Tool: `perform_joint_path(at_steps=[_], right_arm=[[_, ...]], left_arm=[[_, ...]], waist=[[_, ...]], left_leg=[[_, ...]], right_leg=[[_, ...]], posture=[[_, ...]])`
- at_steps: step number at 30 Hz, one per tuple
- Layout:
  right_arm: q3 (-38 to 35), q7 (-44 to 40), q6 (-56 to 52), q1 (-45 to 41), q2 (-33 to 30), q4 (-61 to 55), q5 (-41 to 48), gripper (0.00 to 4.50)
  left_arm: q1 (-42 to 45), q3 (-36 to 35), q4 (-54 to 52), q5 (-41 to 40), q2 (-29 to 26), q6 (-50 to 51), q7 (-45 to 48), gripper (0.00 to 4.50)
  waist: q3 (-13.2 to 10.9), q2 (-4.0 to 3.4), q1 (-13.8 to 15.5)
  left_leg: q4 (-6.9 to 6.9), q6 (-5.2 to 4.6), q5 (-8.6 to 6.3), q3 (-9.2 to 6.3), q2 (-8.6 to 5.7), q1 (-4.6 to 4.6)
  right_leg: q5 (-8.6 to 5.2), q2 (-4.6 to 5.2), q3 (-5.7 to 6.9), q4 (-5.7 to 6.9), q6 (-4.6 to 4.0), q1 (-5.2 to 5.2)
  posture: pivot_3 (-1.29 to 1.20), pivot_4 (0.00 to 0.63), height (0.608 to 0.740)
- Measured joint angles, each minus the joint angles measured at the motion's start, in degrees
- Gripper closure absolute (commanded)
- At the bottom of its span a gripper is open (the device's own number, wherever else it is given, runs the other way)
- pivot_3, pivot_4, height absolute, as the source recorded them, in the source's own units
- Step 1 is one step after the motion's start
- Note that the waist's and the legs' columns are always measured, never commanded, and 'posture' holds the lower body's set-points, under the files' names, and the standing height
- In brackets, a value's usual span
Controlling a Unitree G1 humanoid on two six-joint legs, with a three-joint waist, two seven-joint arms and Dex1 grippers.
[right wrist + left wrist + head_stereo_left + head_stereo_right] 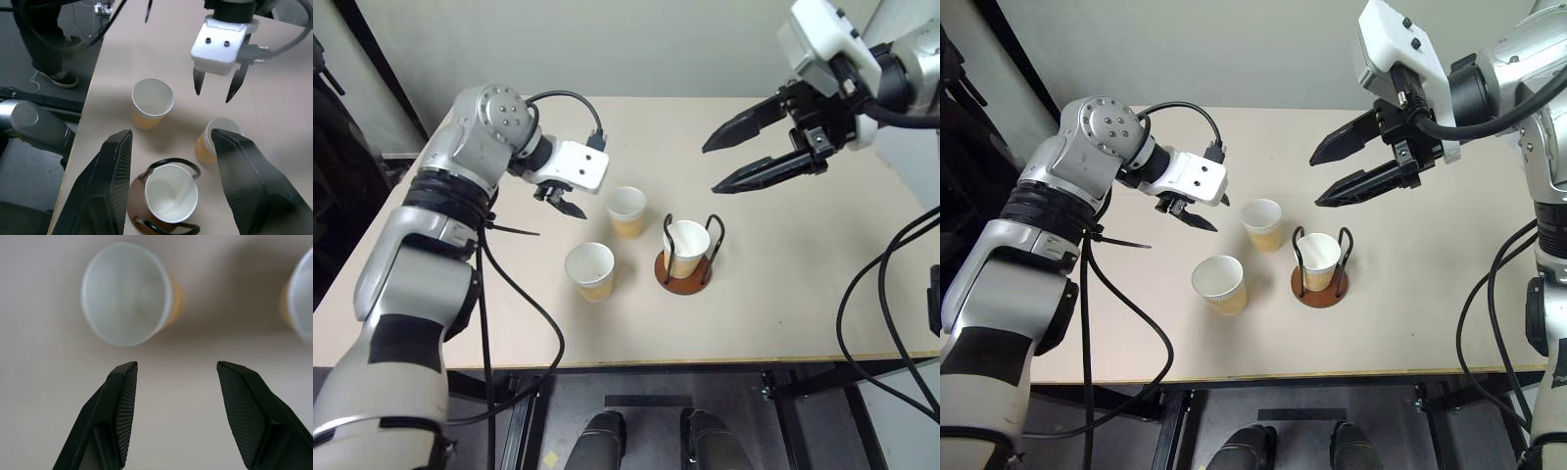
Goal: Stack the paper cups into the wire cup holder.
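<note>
Paper cup [626,211] just beyond left gripper [566,201], fingers spread, empty; right gripper [729,162] likewise, raised above.

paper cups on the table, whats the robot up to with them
It is stacking tapered white-and-tan paper cups into a black wire holder on a round reddish-brown base. One cup sits in the holder; two others stand loose on the beige table. The open, empty left gripper hangs beside them; the right gripper hovers open above.

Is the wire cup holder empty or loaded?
Loaded: one paper cup stands upright inside the wire cup holder, its wire loops on either side of it.
</note>
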State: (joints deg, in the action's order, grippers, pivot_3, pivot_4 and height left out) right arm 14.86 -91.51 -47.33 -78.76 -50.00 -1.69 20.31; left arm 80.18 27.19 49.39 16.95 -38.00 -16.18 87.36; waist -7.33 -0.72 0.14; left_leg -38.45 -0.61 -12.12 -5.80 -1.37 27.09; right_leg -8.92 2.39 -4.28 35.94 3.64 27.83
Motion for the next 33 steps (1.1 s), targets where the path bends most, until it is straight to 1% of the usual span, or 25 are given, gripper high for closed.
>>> perform_joint_path(at_steps=[2,5,11,13,14,16,17,21,22,24,25,27,28,33], right_arm=[[0.0,-0.07,-0.01,0.02,-0.18,-0.38,0.19,1.88],[-0.01,0.01,-0.03,0.04,-0.25,-0.78,0.22,1.88],[-0.01,0.16,-0.06,0.11,-0.33,-0.93,0.24,1.88],[-0.01,0.3,-0.21,0.13,-0.41,-1.03,0.24,1.88],[-0.01,0.34,-0.29,0.14,-0.41,-1.04,0.25,1.88],[-0.01,0.57,-0.61,0.16,-0.46,-1.18,0.26,1.88],[-0.01,0.76,-0.74,0.19,-0.46,-1.25,0.26,1.88],[-0.02,1.19,-1.1,0.32,-0.55,-1.74,0.36,1.88],[-0.02,1.32,-1.22,0.38,-0.6,-1.96,0.4,1.88],[-0.03,1.55,-1.28,0.52,-0.7,-2.25,0.64,1.88],[-0.03,1.63,-1.29,0.56,-0.74,-2.31,0.75,1.88],[-0.03,2.07,-1.3,0.84,-0.75,-2.69,0.85,1.88],[-0.03,2.21,-1.3,0.95,-0.75,-2.87,0.89,1.88],[-0.06,2.81,-1.3,1.63,-0.93,-3.3,1.06,1.88]], left_arm=[[0.45,0.0,1.28,0.41,0.96,-0.53,-0.31,1.72],[1.35,0.02,3.56,1.14,2.64,-1.61,-1.08,1.72],[2.43,0.54,7.29,3.43,5.72,-3.98,-2.73,1.72],[2.54,0.7,8.66,4.28,6.37,-4.75,-3.71,1.72],[2.6,0.79,9.04,4.73,6.53,-4.93,-4.0,1.72],[2.73,0.94,10.18,5.61,6.97,-5.8,-4.99,1.72],[2.85,0.97,10.76,5.91,7.17,-6.14,-5.23,1.72],[3.32,1.18,12.44,7.32,7.81,-7.2,-6.67,1.72],[3.48,1.23,13.02,7.56,7.98,-7.48,-7.26,1.72],[3.56,1.25,14.0,8.22,8.57,-7.73,-8.35,1.72],[3.58,1.25,14.46,8.39,9.05,-7.73,-9.05,1.72],[3.59,1.26,15.73,8.76,10.24,-7.8,-10.29,1.72],[3.59,1.27,16.01,8.96,10.51,-7.86,-10.46,1.72],[3.59,1.29,17.81,9.97,11.85,-8.43,-12.99,1.72]], waist=[[-0.01,-0.01,0.07],[-0.01,-0.01,0.04],[0.0,-0.01,-0.02],[0.0,0.0,-0.02],[0.0,0.0,-0.1],[0.0,0.0,-0.05],[0.0,0.0,-0.09],[0.01,0.01,0.01],[0.0,0.0,-0.03],[0.01,0.01,0.03],[0.0,0.01,0.0],[0.0,0.01,0.1],[0.0,0.0,0.05],[0.0,0.0,0.09]], left_leg=[[-0.11,-0.02,-0.02,-0.02,-0.01,0.05],[-0.31,-0.09,-0.05,0.01,-0.05,0.09],[-0.63,-0.2,-0.09,0.18,-0.1,0.14],[-0.71,-0.22,-0.1,0.13,-0.02,0.14],[-0.68,-0.24,-0.08,0.27,-0.15,0.11],[-0.72,-0.25,-0.07,0.13,-0.06,0.14],[-0.69,-0.27,-0.06,0.25,-0.17,0.1],[-0.72,-0.3,-0.04,0.22,-0.11,0.13],[-0.69,-0.32,-0.03,0.33,-0.23,0.11],[-0.73,-0.33,-0.03,0.22,-0.13,0.13],[-0.68,-0.36,0.0,0.35,-0.32,0.1],[-0.74,-0.38,0.0,0.2,-0.25,0.15],[-0.71,-0.41,0.02,0.29,-0.37,0.15],[-0.76,-0.52,0.09,0.26,-0.47,0.19]], right_leg=[[-0.1,0.01,-0.01,0.02,-0.17,-0.01],[-0.12,-0.01,-0.02,0.06,-0.2,-0.03],[0.02,-0.08,-0.12,0.09,0.01,-0.06],[0.06,0.08,-0.3,0.09,0.07,-0.07],[0.06,-0.08,-0.18,0.08,0.07,-0.07],[0.09,0.09,-0.34,0.09,0.11,-0.07],[0.1,-0.07,-0.21,0.09,0.11,-0.07],[0.12,0.08,-0.33,0.1,0.14,-0.07],[0.12,-0.06,-0.2,0.11,0.14,-0.07],[0.14,0.14,-0.37,0.1,0.18,-0.07],[0.14,-0.04,-0.17,0.1,0.18,-0.08],[0.18,0.23,-0.34,0.1,0.25,-0.08],[0.19,0.14,-0.24,0.09,0.27,-0.07],[0.29,0.34,-0.43,0.06,0.46,-0.08]], posture=[[0.0,0.15,0.74],[0.0,0.15,0.74],[0.0,0.15,0.74],[0.0,0.15,0.74],[0.0,0.15,0.74],[0.0,0.15,0.74],[0.0,0.15,0.74],[0.0,0.15,0.74],[0.0,0.15,0.74],[0.0,0.15,0.74],[0.0,0.15,0.74],[0.0,0.15,0.74],[0.0,0.15,0.74],[0.0,0.15,0.74]])
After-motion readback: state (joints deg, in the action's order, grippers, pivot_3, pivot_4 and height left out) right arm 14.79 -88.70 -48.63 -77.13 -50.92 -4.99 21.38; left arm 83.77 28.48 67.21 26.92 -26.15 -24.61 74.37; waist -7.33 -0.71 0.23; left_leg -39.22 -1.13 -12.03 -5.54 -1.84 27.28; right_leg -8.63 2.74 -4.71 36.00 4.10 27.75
